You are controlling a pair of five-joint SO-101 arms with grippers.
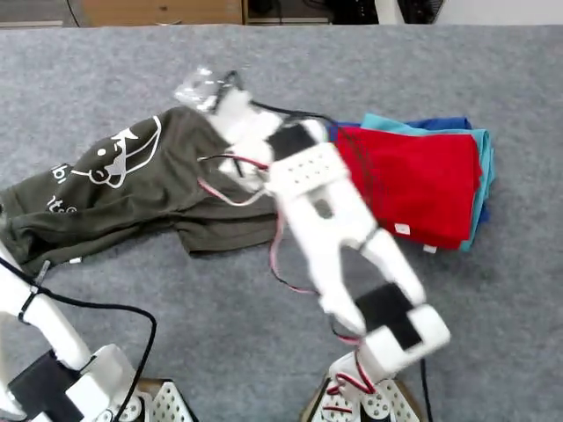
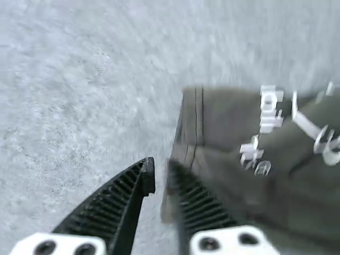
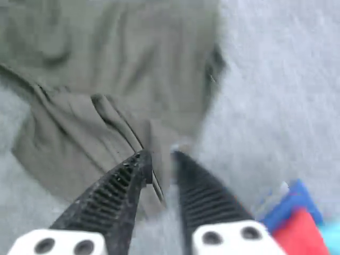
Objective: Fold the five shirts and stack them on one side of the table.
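Observation:
A dark olive shirt with white print lies crumpled across the left half of the grey table. My right gripper is over its far edge; in the right wrist view it is nearly closed, empty, above the olive shirt. My left gripper is at the hem corner of the olive shirt, slightly open, with one finger over the cloth and the other over bare table. At the right sits a folded stack with a red shirt on top, then teal and blue.
The right arm stretches from the near edge across the middle, trailing red and black cables. The left arm's base stands at the near left corner. Bare grey table lies in front of the stack. Cabinets stand beyond the far edge.

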